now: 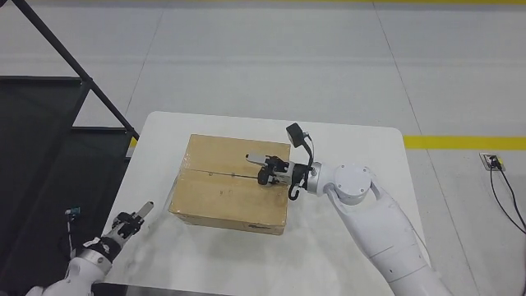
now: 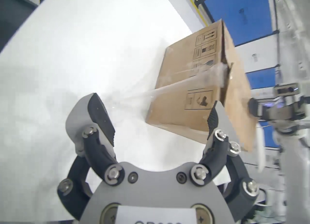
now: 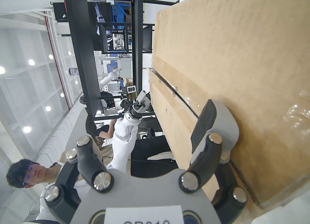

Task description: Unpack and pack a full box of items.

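box (image 1: 220, 199) (flaps closed) under right gripper (image 1: 260, 167)

This room is bright, lit evenly from overhead; round lamps (image 3: 31, 62) burn as white spots in the right wrist view. The white table (image 1: 362, 144) glows so strongly in the left wrist view that its surface loses nearly all detail. The cardboard box (image 1: 222, 185) throws only a thin, soft shadow along its near edge. Clear tape (image 2: 210, 74) on the box catches a pale streak of glare. Both wrist views bow straight lines toward their edges, and one side of the left wrist view is smeared and hazy.
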Robot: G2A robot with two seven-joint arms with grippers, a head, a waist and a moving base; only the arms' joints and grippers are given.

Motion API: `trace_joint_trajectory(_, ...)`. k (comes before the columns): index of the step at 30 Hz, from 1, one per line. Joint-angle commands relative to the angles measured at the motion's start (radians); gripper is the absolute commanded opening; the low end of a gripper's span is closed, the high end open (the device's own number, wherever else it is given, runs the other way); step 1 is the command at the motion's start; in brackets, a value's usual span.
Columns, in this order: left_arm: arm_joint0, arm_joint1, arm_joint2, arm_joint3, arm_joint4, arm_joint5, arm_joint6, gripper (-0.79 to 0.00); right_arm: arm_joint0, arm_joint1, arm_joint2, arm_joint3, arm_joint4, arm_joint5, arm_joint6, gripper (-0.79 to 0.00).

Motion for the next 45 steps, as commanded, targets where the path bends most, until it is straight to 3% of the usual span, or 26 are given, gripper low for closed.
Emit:
trace_joint_trajectory(1, -0.006, 0.000, 0.029, 0.011, 0.166, -0.023, 0.070, 0.000, 0.002, 0.000, -0.002, 0.003, 0.001, -0.001, 0.002, 0.000)
trace_joint_trajectory(5, -0.037, -0.005, 0.085, 0.065, 0.313, -0.019, 0.184, 0.000, 0.008, -0.001, -0.008, 0.010, 0.005, -0.002, 0.003, 0.000)
trace_joint_trajectory(12, -0.039, -0.005, 0.089, 0.069, 0.314, -0.018, 0.180, 0.000, 0.002, 0.003, -0.006, -0.005, -0.003, 0.006, 0.000, 0.000)
trace_joint_trajectory(16, -0.046, -0.012, 0.126, 0.098, 0.450, 0.046, 0.295, 0.000, 0.001, 0.005, -0.004, -0.012, -0.004, 0.012, 0.000, 0.000)
trace_joint_trajectory(18, -0.059, -0.017, 0.142, 0.118, 0.386, 0.023, 0.291, 0.000, 0.005, 0.005, -0.007, -0.009, -0.003, 0.015, 0.000, 0.000)
trace_joint_trajectory(24, -0.093, -0.029, 0.059, 0.129, -0.081, 0.041, 0.134, 0.000, 0.015, 0.003, -0.015, 0.007, 0.002, 0.013, 0.001, 0.000)
trace_joint_trajectory(29, -0.111, -0.023, -0.012, 0.117, -0.308, 0.101, -0.065, 0.000, 0.024, 0.002, -0.019, 0.022, 0.009, 0.007, 0.004, 0.000)
trace_joint_trajectory(30, -0.116, -0.021, -0.029, 0.113, -0.343, 0.119, -0.111, 0.000, 0.025, 0.002, -0.020, 0.024, 0.011, 0.005, 0.005, 0.000)
trace_joint_trajectory(38, -0.116, -0.021, -0.029, 0.113, -0.343, 0.119, -0.111, 0.000, 0.034, 0.001, -0.026, 0.050, 0.021, -0.007, 0.013, 0.000)
trace_joint_trajectory(41, -0.119, -0.022, -0.027, 0.112, -0.470, 0.163, -0.220, 0.000, 0.039, 0.000, -0.029, 0.059, 0.024, -0.011, 0.016, 0.000)
trace_joint_trajectory(45, -0.149, -0.018, -0.044, 0.138, -0.639, 0.299, -0.370, 0.000, 0.042, -0.001, -0.032, 0.068, 0.026, -0.015, 0.018, 0.000)
